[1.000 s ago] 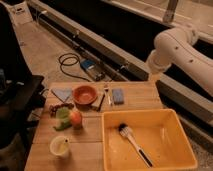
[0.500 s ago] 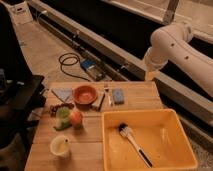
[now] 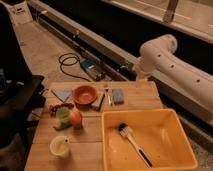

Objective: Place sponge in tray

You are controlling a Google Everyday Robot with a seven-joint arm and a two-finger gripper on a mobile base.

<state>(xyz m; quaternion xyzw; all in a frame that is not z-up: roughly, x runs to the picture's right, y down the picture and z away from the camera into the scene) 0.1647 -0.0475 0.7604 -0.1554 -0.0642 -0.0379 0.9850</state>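
Beyond the far right corner of the slatted wooden table (image 3: pixel 145 99), the white tubular robot arm (image 3: pixel 170 65) bends downward. Its gripper is hidden from view, jaws spread wide. On the table's near right, the large yellow rectangular plastic tray (image 3: pixel 172 137) holds a dark-handled brush (image 3: pixel 132 142). Farther back sits a round orange bowl (image 3: pixel 84 94). The small blue rectangular sponge (image 3: pixel 118 96) lies untouched on the table near the bowl, outside the tray.

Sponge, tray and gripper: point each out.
sponge (image 3: pixel 118 96), camera view, top face.
tray (image 3: pixel 140 112), camera view, far rim.
gripper, camera view, not visible: hidden behind the arm (image 3: pixel 160 57) beyond the table (image 3: pixel 141 100) far edge.
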